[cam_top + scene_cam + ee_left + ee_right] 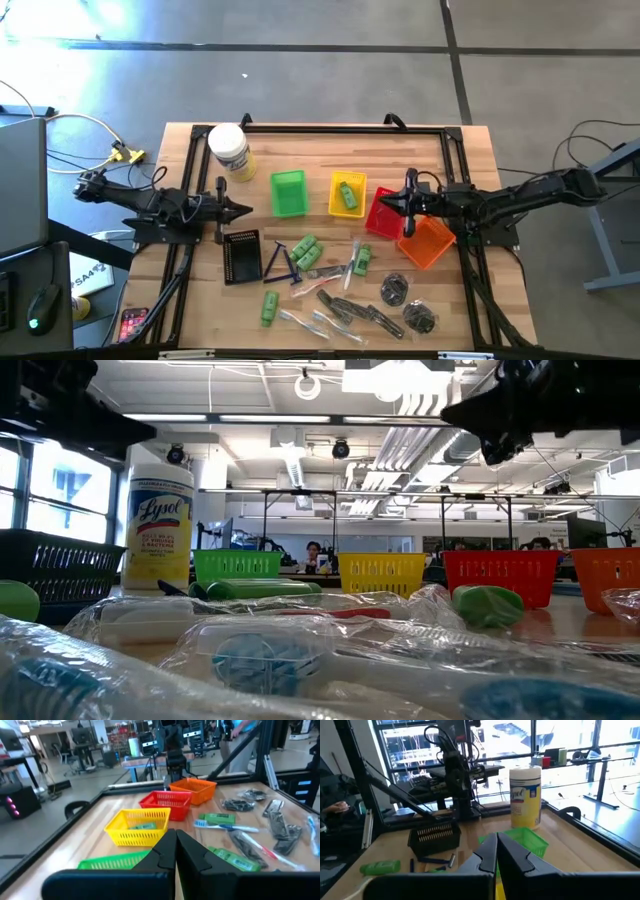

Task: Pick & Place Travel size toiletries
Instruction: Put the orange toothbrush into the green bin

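The travel size toiletries lie loose on the near half of the table: green tubes (305, 250), blue razors (280, 262), clear packets (310, 320), dark grey pieces (350, 308) and round dark pouches (394, 290). One green tube (347, 195) lies in the yellow basket (335, 208). My left gripper (245, 210) is shut and holds nothing, level above the table left of the green basket (288, 192). My right gripper (378, 203) is shut with nothing in it, level over the red basket (380, 225). Both wrist views show the fingertips closed together (175, 855) (496, 855).
An orange basket (428, 240) sits beside the red one, and a black basket (242, 255) stands near the left arm. A big white jar with a yellow label (230, 150) stands at the far left. A black frame (330, 128) runs around the tabletop.
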Robot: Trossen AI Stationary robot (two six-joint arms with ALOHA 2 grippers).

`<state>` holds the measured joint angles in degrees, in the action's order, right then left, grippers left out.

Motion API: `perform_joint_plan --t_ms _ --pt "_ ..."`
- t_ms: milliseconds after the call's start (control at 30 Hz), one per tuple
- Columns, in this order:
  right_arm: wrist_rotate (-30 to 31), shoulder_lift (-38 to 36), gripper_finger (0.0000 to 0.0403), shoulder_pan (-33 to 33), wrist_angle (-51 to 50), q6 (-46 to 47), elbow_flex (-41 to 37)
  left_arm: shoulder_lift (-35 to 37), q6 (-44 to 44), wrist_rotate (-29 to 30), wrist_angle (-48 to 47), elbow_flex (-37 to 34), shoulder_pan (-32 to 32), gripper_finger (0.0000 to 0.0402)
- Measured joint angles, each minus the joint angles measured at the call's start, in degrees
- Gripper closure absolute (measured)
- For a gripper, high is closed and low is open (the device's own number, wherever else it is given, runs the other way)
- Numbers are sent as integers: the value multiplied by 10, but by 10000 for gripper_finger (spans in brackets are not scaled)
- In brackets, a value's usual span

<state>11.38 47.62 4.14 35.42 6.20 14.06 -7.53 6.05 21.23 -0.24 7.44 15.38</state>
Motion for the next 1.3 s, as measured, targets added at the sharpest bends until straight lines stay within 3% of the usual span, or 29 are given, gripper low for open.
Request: perform_joint_plan --t_ms 100,200,400,567,733,833,933,1200,1300 --pt "-14 29 398 0 -77 8 64 0 10 3 18 0 0 401" --pt "-37 73 398 0 -219 33 161 -1 11 4 25 0 0 401" --pt "-48 212 398 28 -441 41 346 -1 -6 4 22 0 0 401" --pt "-31 339 398 72 -473 7 441 -1 -20 4 22 0 0 401" --pt "-45 454 398 109 -475 -28 511 -1 -33 4 18 0 0 401" --pt "-82 513 393 120 -485 -31 551 -1 -34 4 18 0 0 401" --pt "-108 566 363 127 -484 -32 588 -1 -34 4 18 0 0 401" --pt "-116 671 202 153 -485 -27 671 -1 -37 4 17 0 0 401" --pt "-115 693 164 164 -478 -27 682 -1 -43 4 16 0 0 401"
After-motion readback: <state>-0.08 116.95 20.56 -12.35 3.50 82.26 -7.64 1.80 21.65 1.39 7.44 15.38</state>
